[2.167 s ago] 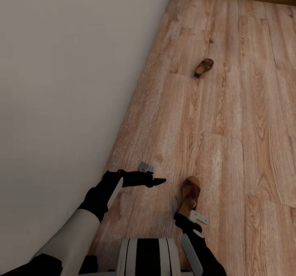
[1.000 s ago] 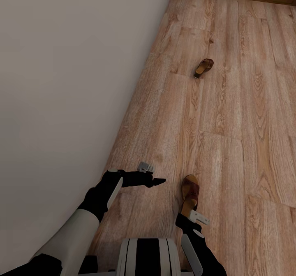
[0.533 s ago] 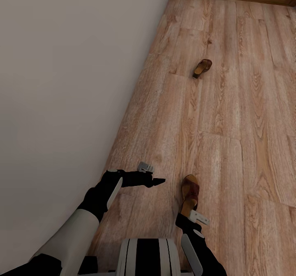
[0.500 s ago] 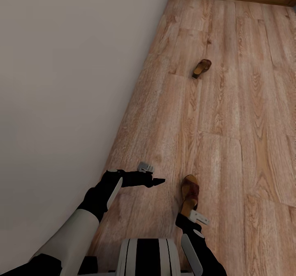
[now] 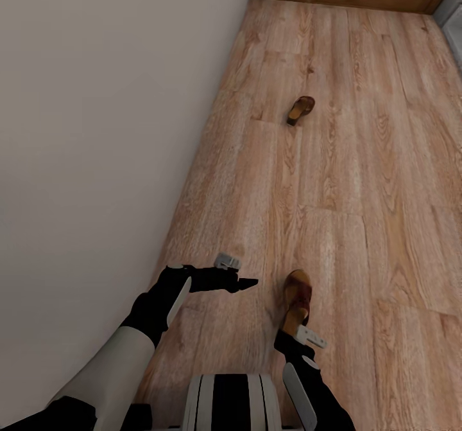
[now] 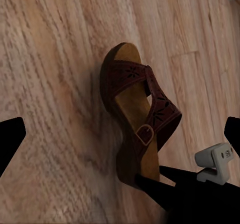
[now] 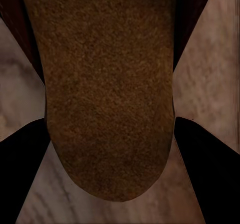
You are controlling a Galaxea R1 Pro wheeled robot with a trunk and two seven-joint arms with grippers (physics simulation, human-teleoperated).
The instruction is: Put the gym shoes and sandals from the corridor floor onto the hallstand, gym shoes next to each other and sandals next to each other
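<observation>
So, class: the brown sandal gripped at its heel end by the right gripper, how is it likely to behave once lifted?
The sandal has a thick block sole, so it will probably stay stiff rather than droop. Held only at the heel by the right gripper, the long toe end may sag or pivot downward. The thin buckled strap looks flexible and may shift.

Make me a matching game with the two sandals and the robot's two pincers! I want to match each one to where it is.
Things:
1. near sandal
2. far sandal
3. left pincer
4. right pincer

Places:
A. alone far down the floor
B. at the near sandal's heel
C. beside the wall, holding nothing
D. just ahead of the right arm

Pairs: 1-D, 2-A, 3-C, 4-B
</observation>
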